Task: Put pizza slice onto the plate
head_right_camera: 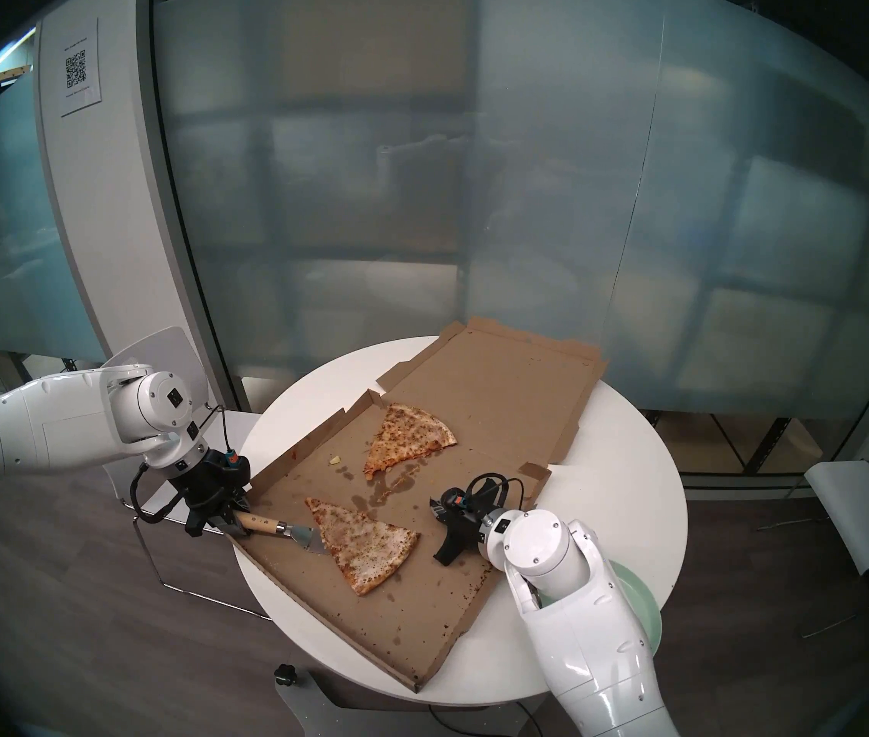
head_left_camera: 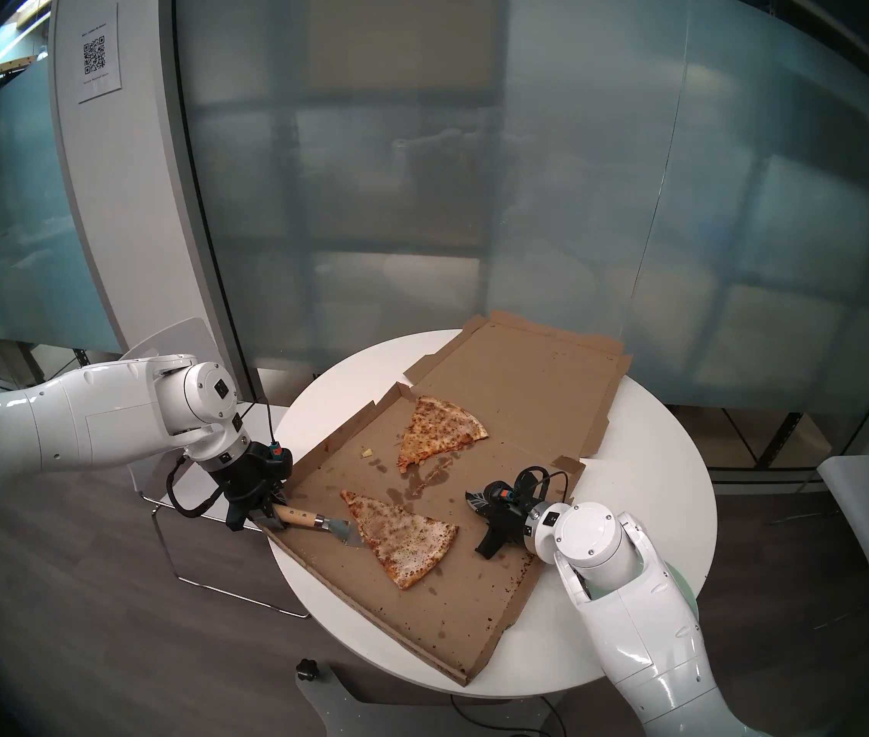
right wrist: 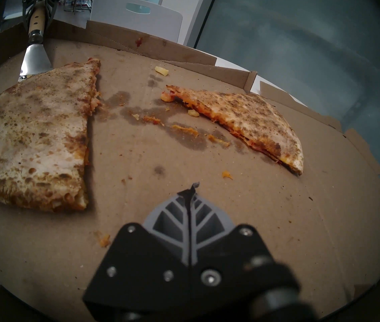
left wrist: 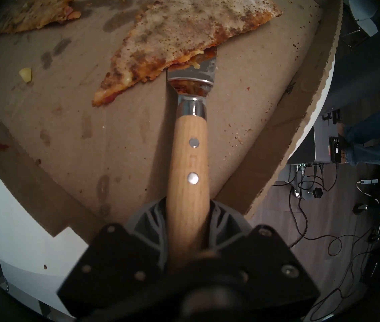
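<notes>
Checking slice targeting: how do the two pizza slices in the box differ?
The near pizza slice is paler, whitish-tan; the far slice is more orange. The near one is wider, the far one narrower. The spatula blade is under the near slice's edge; nothing touches the far one. Both lie flat in the pizza box.

Your right arm [head_right_camera: 570,613] hides most of the plate [head_right_camera: 645,608]; the spatula [left wrist: 191,68] blade's tip lies out of sight under the pizza slice [left wrist: 191,24].
</notes>
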